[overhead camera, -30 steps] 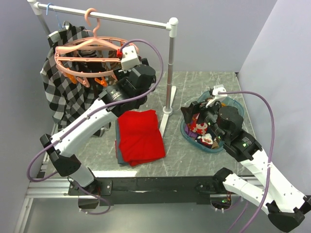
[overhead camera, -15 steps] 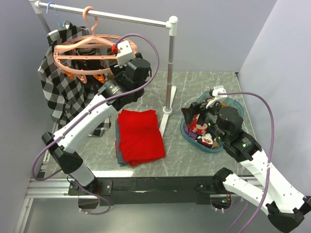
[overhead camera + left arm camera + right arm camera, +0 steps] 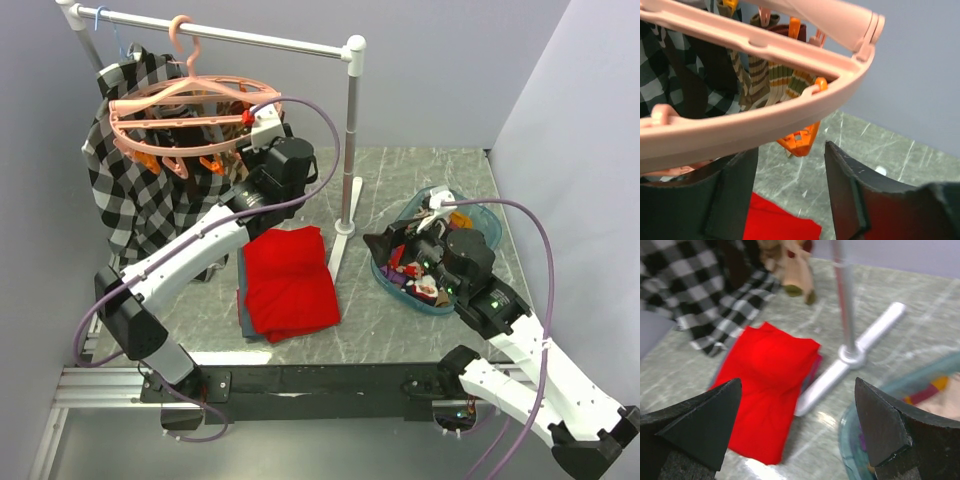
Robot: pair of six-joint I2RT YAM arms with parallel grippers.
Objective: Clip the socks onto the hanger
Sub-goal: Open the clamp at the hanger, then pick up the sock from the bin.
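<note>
Near right: the right tool (image 3: pixel 797 390), jaws wide and empty, hovers at the left rim of the teal basin (image 3: pixel 478 213), with the loose socks (image 3: pixel 418 285) heaped just beneath and to its right; this arm is much the nearer to them. Far left: the left tool (image 3: pixel 790 160), jaws half apart around nothing, sits under the right end of the hanger (image 3: pixel 790 107), whose long axis runs left-right. An orange clip (image 3: pixel 801 141) dangles just beyond it, and a striped sock (image 3: pixel 772 82) is already pegged.

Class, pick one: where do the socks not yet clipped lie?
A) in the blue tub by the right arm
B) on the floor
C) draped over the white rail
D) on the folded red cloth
A: the loose socks lie heaped in the blue tub.
</note>
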